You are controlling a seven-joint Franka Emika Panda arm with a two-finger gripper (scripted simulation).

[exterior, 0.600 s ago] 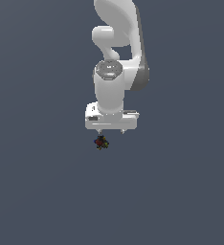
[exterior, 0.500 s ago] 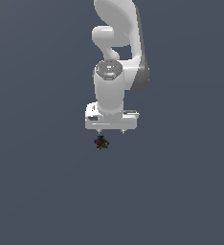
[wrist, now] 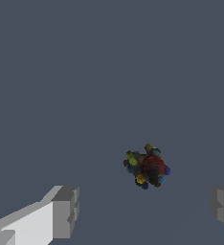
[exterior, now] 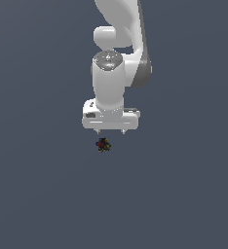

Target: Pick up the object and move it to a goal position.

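Plain grey-blue floor (exterior: 43, 194), one Panda arm, one gripper (exterior: 110, 132), two fingers (wrist: 66, 210) spread apart, released. One object (wrist: 147, 166) between fingers, touching neither.

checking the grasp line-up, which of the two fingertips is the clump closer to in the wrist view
The object sits nearer the darker fingertip at the frame edge; the one with the white finger body is farther.
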